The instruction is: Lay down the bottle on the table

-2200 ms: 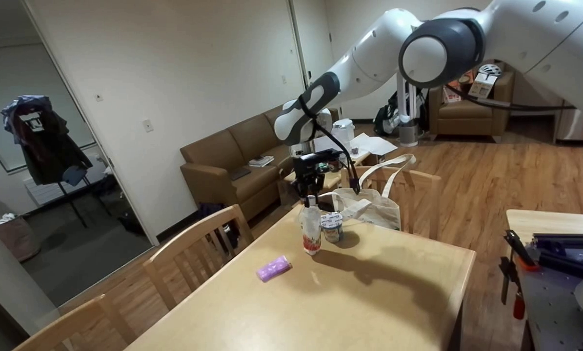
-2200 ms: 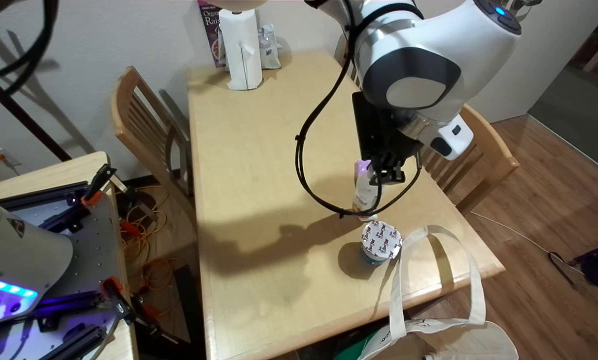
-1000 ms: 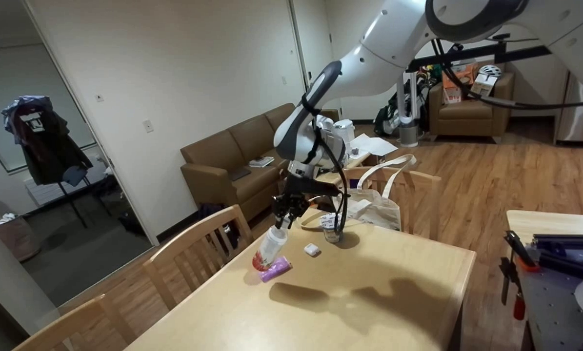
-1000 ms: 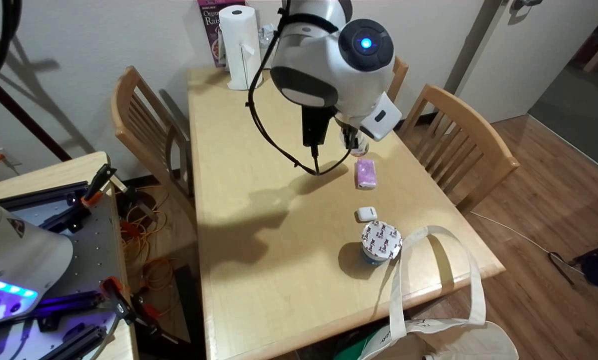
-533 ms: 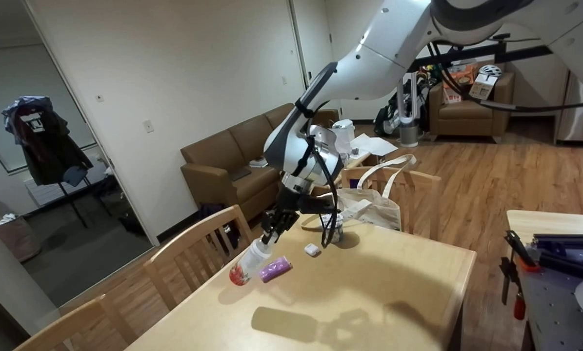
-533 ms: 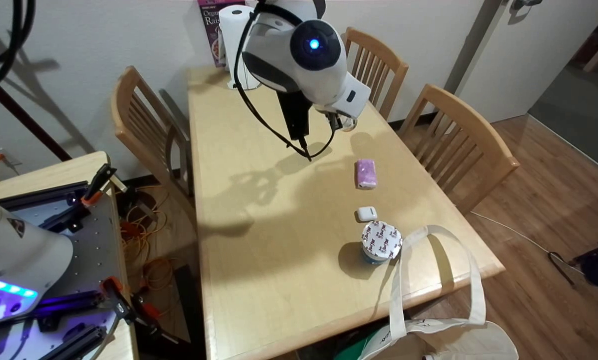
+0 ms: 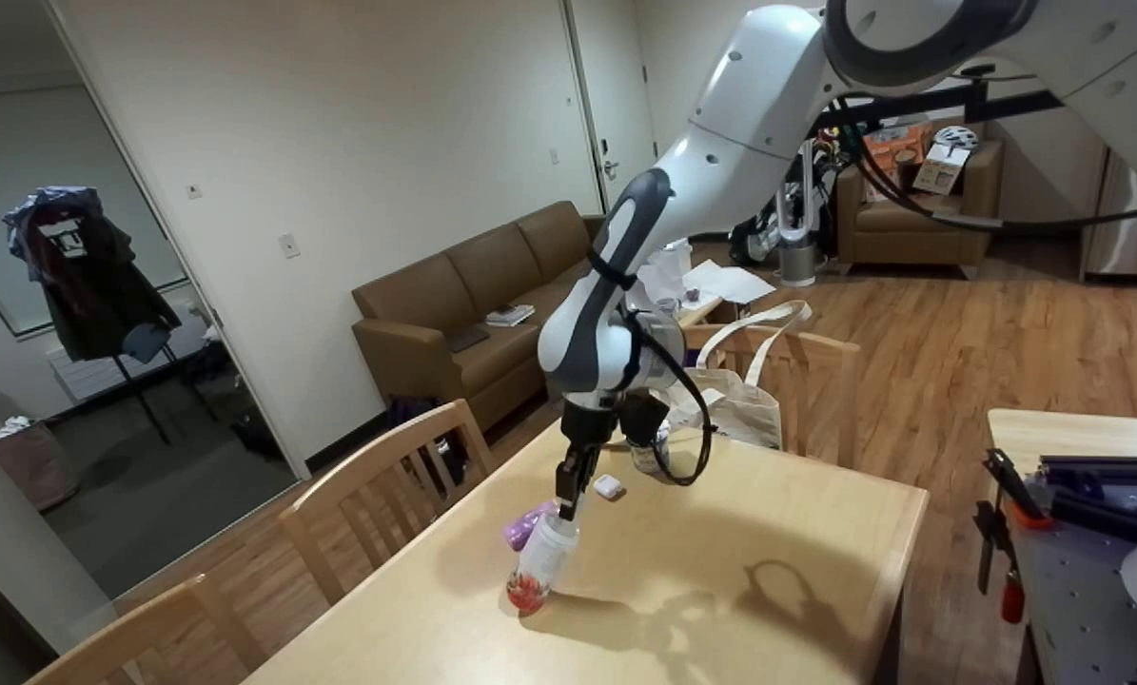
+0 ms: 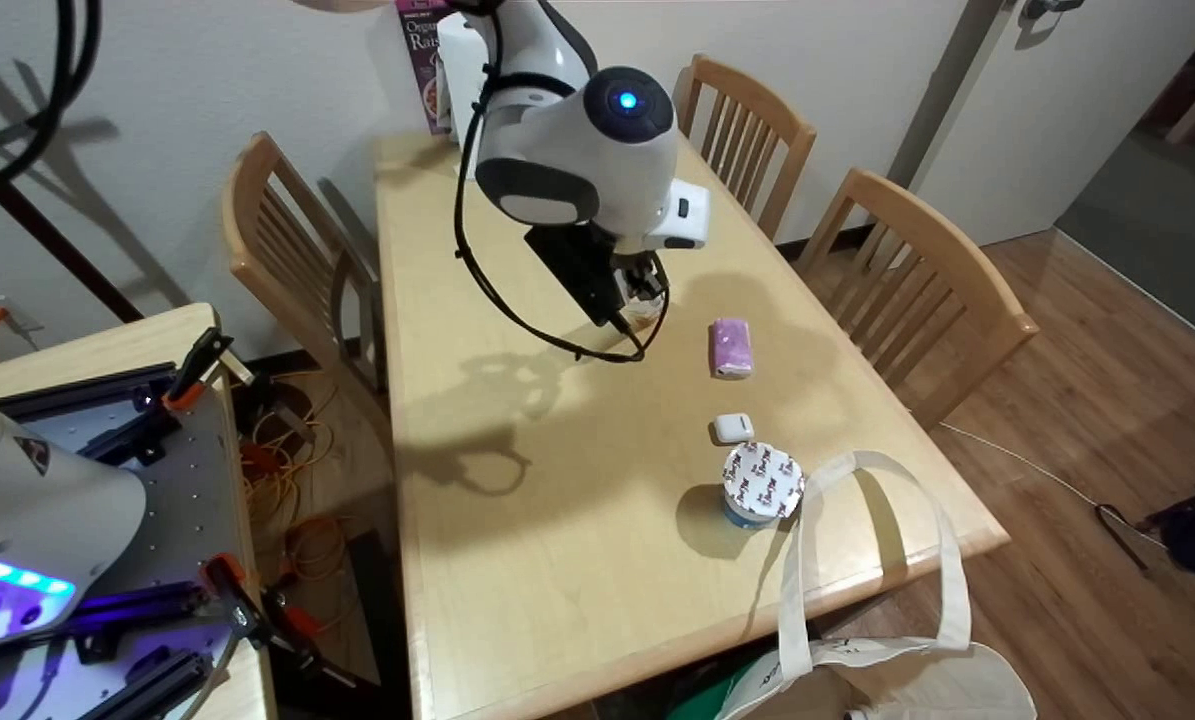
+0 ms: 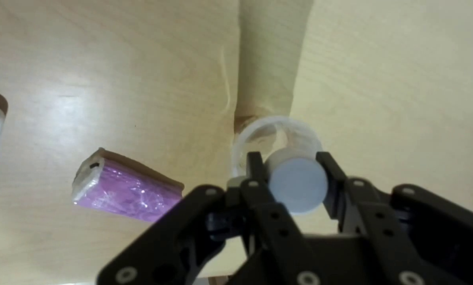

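Observation:
The bottle is slim and translucent with a white cap and a red pattern near its base. It shows in both exterior views [image 7: 541, 561] [image 8: 643, 312] and, from above its cap, in the wrist view [image 9: 297, 185]. My gripper [image 7: 568, 504] is shut on its neck at the cap, one finger on each side in the wrist view [image 9: 290, 160]. The bottle leans, base down and away from the wrist. Its base edge appears to touch the light-wood table [image 7: 416, 637], where its shadow meets it. In an exterior view the gripper [image 8: 642, 280] partly hides the bottle.
A purple packet [image 8: 732, 348] lies close beside the bottle. A small white case [image 8: 733, 428] and a lidded cup [image 8: 762, 485] stand farther along. A tote bag [image 8: 897, 675] hangs at the table's end. A paper towel roll [image 8: 464, 85] is at the opposite end. Chairs [image 8: 917, 270] line the sides.
The bottle was upright beside the cup, then was lifted, tilted and carried past the purple packet. Since half a second ago it has come down to the table and leans less.

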`<state>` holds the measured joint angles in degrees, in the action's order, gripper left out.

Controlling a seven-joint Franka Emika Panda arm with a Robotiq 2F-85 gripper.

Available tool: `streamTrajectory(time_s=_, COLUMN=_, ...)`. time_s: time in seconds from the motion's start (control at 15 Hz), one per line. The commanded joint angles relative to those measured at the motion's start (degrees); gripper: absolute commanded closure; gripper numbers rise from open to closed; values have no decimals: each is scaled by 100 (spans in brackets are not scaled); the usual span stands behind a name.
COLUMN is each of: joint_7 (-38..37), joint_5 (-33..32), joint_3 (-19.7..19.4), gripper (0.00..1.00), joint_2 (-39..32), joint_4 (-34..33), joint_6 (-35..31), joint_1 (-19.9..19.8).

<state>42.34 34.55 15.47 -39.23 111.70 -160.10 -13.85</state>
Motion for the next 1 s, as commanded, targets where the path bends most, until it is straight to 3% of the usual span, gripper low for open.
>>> streamTrajectory(time_s=0.0, joint_7=-27, joint_5=-1237, joint_3=-275, gripper=88, joint_2=-157, joint_4=-267, joint_6=500, joint_1=104)
streamTrajectory(time_s=0.27, joint_7=157, joint_5=-2534, joint_3=-567, gripper=88, joint_2=-394, joint_4=-875, joint_6=1195, joint_1=159)
streamTrajectory(time_s=0.53, joint_7=208, joint_5=-3338, joint_3=-850, gripper=88, joint_2=-856, joint_4=-1858, joint_6=1828, joint_1=204)
streamTrajectory(time_s=0.67, joint_7=153, joint_5=-3789, joint_3=-1097, gripper=88, joint_2=-1118, joint_4=-2207, joint_6=1782, joint_1=387)
streamTrajectory(time_s=0.93, joint_7=-629, joint_5=-4822, joint_3=-1934, gripper=88, joint_2=-1629, joint_4=-2644, joint_6=1076, joint_1=1070)
